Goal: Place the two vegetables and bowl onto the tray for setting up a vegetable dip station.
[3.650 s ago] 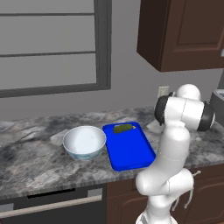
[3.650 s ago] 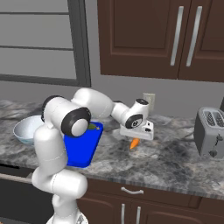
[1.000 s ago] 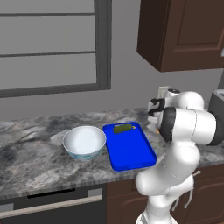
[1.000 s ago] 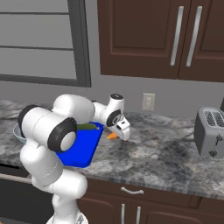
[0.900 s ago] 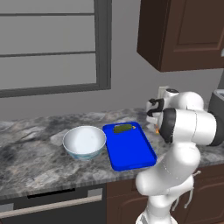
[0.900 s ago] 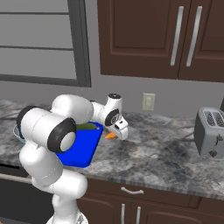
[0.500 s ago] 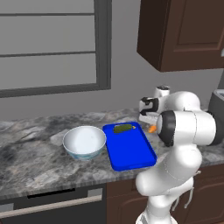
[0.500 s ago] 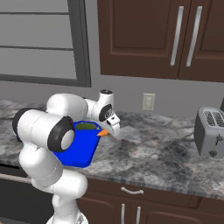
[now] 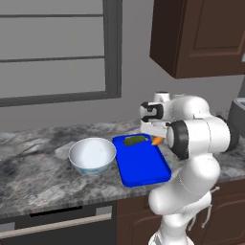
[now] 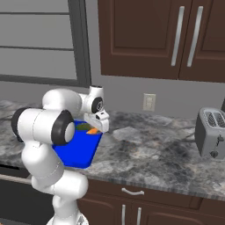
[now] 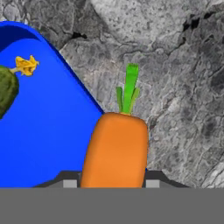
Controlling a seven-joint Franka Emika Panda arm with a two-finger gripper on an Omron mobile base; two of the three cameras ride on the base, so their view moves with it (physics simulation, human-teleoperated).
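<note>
Bowl: the round white bowl with the pale blue-grey outside [image 9: 92, 155] sits on the counter, far off to the left of the pincer. It is just beside the tray's long left edge and not on the tray yet.

Tray: the bright blue flat plastic tray with the raised rim [image 9: 142, 165] lies under and to the left of the pincer. In the hand view its rounded corner [image 11: 41, 127] is on the left side, and the speckled grey stone counter [image 11: 183, 87] is on the right side.

Cucumber: the small dark green oblong cucumber piece [image 9: 135, 140] already lies on the far end of the tray, just left of the pincer. In the hand view it peeks in at the left edge [image 11: 7, 89].

Carrot: the small orange carrot with the green top [image 11: 116, 146] is right in the pincer. Its long side runs straight out from the pincer, green top pointing away. From the left base view a bit of orange [image 9: 157, 140] shows at the tray's right rim.

Pincer: the white arm's two-finger pincer [image 11: 108, 183] is clenched on the carrot, one tip on each side.

The thing that matters: the carrot hangs over the tray's edge, about half over blue and half over stone. I think the pincer should go a little more to the left, over the blue, before it lets go. If not, the carrot could land on the rim and roll onto the counter.
</note>
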